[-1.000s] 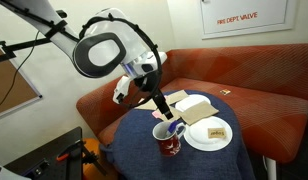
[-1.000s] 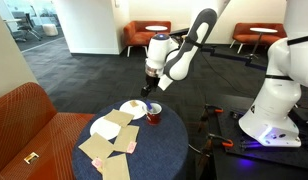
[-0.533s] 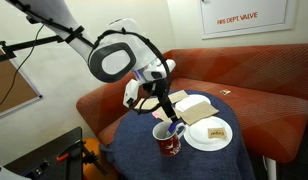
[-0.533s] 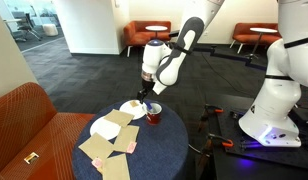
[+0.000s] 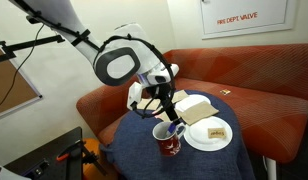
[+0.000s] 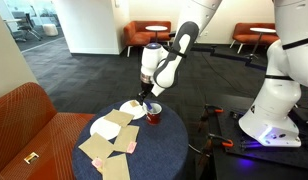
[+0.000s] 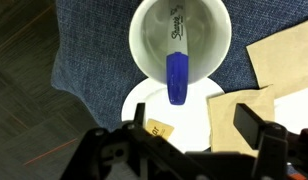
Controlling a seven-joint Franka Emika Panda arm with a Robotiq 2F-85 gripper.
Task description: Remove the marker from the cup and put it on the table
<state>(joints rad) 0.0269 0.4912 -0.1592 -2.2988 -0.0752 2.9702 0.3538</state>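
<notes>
The dark red cup [image 5: 168, 138] with a white inside stands on the round blue-draped table [image 5: 134, 140]; it also shows in an exterior view [image 6: 153, 113] and in the wrist view [image 7: 181, 40]. The blue marker [image 7: 177, 72] leans inside it, its upper end over the rim; a blue tip shows in an exterior view [image 5: 175, 127]. My gripper [image 7: 189, 135] hangs open and empty just above the cup, apart from the marker. It also shows in both exterior views [image 5: 166, 113] [image 6: 146, 98].
A white plate [image 5: 208, 134] with a small tan item lies beside the cup. Brown paper pieces [image 6: 107, 147] lie on the table. A red-orange sofa [image 5: 244, 100] stands behind the table. My white robot base [image 6: 274, 100] stands nearby.
The arm has shifted and lowered slightly over the cup. The marker and cup have not moved.
</notes>
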